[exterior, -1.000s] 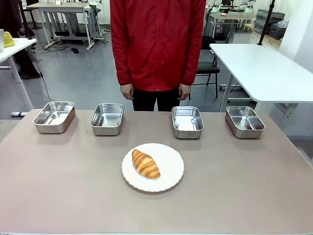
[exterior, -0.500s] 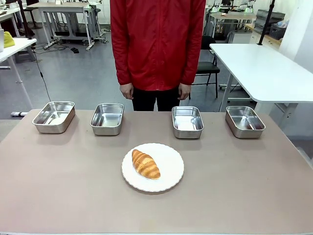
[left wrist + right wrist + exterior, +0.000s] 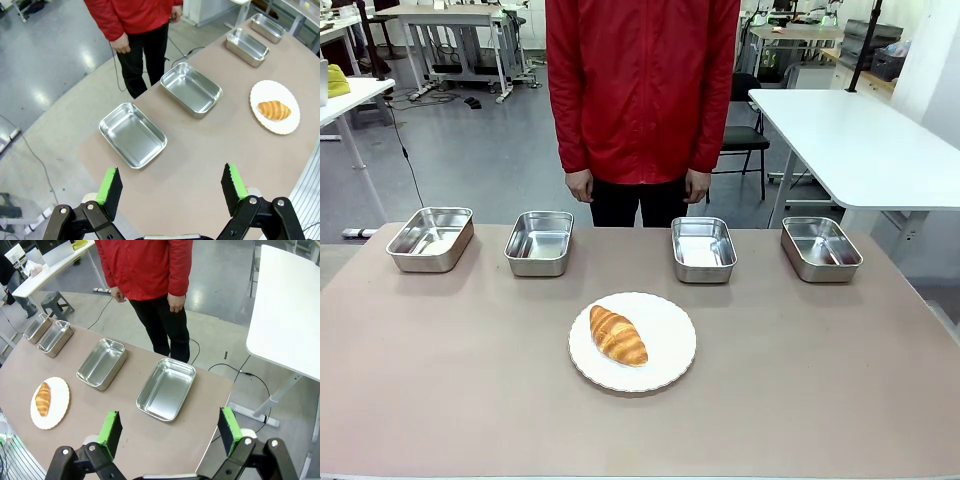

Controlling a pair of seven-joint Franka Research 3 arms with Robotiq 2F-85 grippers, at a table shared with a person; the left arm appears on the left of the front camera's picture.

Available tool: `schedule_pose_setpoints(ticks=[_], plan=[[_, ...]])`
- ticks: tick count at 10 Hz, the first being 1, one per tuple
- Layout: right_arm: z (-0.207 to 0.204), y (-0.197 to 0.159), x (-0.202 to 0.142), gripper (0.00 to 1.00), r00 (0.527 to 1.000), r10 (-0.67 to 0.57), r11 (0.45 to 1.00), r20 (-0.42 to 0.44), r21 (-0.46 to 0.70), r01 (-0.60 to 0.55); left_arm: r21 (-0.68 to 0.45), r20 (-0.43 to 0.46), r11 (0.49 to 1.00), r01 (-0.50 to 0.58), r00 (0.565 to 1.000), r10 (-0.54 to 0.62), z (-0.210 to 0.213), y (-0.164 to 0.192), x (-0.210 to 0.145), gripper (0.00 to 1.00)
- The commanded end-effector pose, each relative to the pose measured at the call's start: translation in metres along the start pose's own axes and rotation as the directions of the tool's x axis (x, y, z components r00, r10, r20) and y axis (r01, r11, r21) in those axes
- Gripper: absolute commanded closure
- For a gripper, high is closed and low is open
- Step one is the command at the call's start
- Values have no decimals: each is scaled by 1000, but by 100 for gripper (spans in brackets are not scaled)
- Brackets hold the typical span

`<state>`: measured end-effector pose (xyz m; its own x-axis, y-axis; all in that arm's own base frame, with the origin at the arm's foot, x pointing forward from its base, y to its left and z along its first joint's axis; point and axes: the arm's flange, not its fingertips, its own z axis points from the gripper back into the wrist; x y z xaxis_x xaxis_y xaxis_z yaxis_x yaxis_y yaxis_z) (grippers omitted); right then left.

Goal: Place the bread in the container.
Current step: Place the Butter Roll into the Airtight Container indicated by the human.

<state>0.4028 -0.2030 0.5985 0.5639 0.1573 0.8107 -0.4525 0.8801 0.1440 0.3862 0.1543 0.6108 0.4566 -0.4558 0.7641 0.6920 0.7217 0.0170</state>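
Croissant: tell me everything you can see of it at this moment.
The croissant is golden-brown and glossy, with a ridged crust and tapered ends, and looks whole. It lies flat on the left part of a round white plate, set diagonally in the front view, near the middle of the table. Only the plate touches it.

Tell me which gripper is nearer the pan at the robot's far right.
Right. The right gripper hovers just before the rightmost pan; the left gripper hangs by the leftmost pan, at the opposite end.
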Motion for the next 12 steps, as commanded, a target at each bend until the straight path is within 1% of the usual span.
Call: schedule_pose_setpoints(ticks=[1, 12], plan=[[0, 1, 1, 0, 1000, 3, 1000, 6, 1, -3, 0, 4, 1000, 3, 1000, -3, 1, -1, 0, 0], [0, 1, 1, 0, 1000, 3, 1000, 6, 1, -3, 0, 4, 1000, 3, 1000, -3, 1, -1, 0, 0]])
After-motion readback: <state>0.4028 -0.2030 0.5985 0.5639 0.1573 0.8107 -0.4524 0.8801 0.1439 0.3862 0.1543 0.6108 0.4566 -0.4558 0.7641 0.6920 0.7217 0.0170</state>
